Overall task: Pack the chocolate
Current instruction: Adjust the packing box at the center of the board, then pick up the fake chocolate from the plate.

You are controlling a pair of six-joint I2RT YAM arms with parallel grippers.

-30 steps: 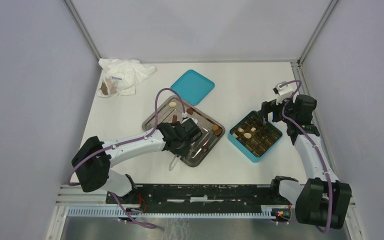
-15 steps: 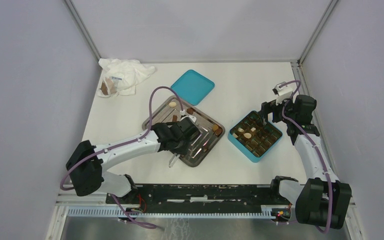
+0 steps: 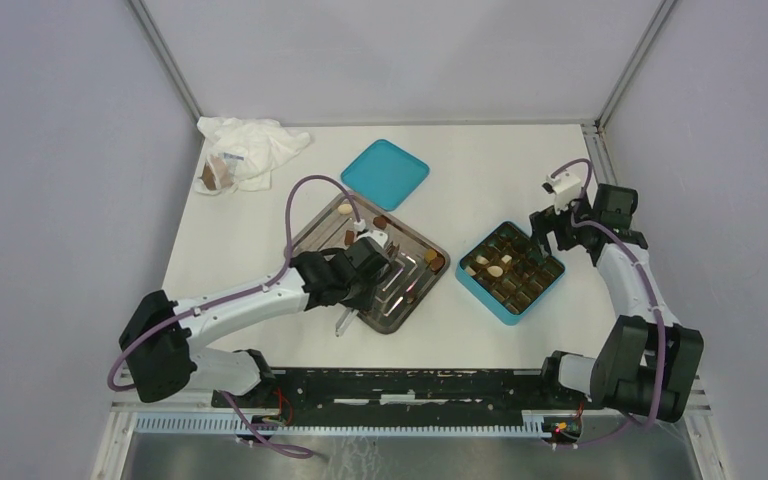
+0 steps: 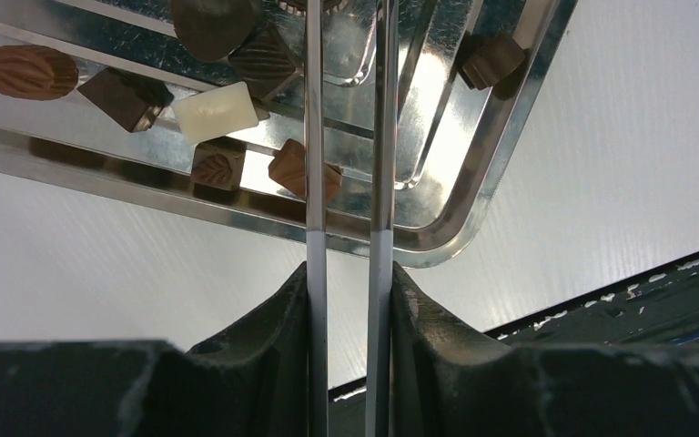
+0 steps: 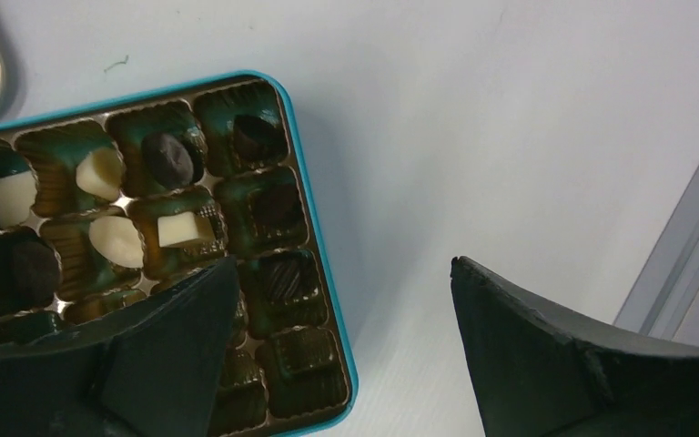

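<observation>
Over the steel tray (image 4: 473, 182), tweezers (image 4: 314, 137) are clamped in the left gripper (image 4: 348, 282), prongs aimed at the loose chocolate (image 4: 214, 111), likely so small pieces can be pinched cleanly; the right gripper (image 5: 346, 314) is held spread wide at the edge of the teal box (image 5: 323, 264), where several pieces are already seated.

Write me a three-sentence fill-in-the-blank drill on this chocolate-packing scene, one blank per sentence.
1. The fingers of the left gripper clamp long metal tweezers whose blades reach over the shiny steel ____.
2. The right gripper, beside the teal square box with brown dividers, is ____.
3. The flat teal square lid lies on the white ____, apart from the box.
Missing words: tray; open; table.
</observation>
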